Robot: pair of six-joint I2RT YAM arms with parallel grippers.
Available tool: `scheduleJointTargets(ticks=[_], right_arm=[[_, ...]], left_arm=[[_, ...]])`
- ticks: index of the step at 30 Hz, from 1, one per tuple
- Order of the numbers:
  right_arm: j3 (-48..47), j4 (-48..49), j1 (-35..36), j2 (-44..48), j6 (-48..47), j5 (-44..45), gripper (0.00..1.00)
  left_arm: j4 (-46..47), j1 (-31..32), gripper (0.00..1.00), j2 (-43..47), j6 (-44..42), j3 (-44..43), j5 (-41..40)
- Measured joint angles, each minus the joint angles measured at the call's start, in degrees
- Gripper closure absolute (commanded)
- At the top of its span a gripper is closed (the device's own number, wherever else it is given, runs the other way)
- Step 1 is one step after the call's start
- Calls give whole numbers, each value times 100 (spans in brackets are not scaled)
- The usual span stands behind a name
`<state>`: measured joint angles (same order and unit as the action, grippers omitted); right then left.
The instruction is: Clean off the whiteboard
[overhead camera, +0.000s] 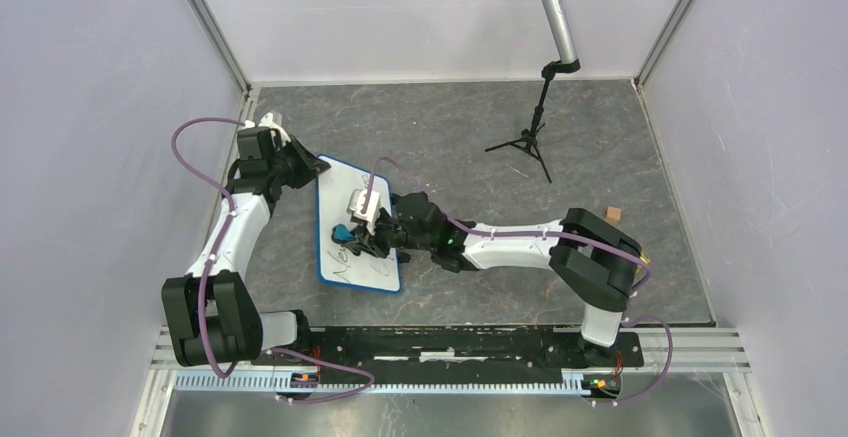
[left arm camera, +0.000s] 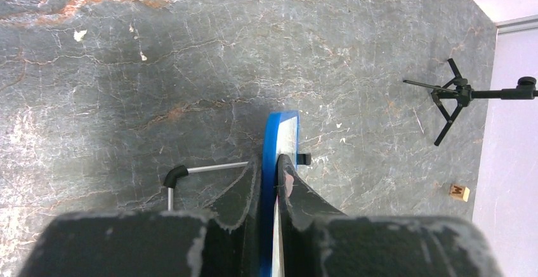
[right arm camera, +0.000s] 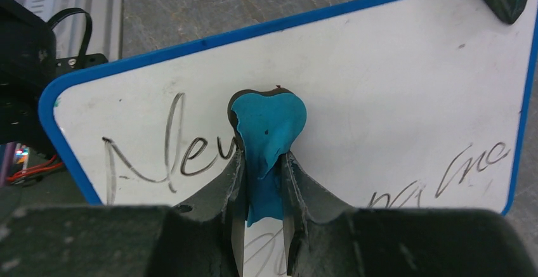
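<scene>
1. My left gripper (left arm camera: 269, 163) is clamped on the blue rim of the whiteboard (left arm camera: 274, 134), at its far corner.
2. The whiteboard (overhead camera: 340, 195) sits on the grey table (overhead camera: 480, 137), left of centre, between my two arms.
3. My right gripper (right arm camera: 263, 160) grasps the blue eraser (right arm camera: 269, 122), which touches the board face.
4. Black handwriting (right arm camera: 158, 160) shows on both sides of the eraser.

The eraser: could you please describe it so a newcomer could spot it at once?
On the grey marbled table, find the blue-rimmed whiteboard left of centre. The eraser sits against its written face, pinched in the right claw: the only teal, soft-looking piece there.
</scene>
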<state>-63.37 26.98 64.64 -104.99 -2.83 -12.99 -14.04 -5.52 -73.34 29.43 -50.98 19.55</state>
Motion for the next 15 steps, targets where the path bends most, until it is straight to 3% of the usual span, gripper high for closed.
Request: scheduleJointTargets(ticks=[4, 6, 10, 14, 15], right_arm=[[415, 442, -153, 92, 299, -291, 95], [562, 581, -310, 92, 511, -452, 95], [704, 533, -549, 33, 841, -643, 95], [704, 564, -562, -83, 1130, -776, 95], [704, 581, -564, -83, 1191, -791, 95]], left_arm=[[15, 20, 97, 22, 2, 0, -2], [52, 26, 90, 22, 4, 0, -2], [66, 26, 48, 24, 4, 0, -15], [-22, 26, 32, 46, 9, 0, -153], [-70, 26, 14, 66, 11, 0, -168]])
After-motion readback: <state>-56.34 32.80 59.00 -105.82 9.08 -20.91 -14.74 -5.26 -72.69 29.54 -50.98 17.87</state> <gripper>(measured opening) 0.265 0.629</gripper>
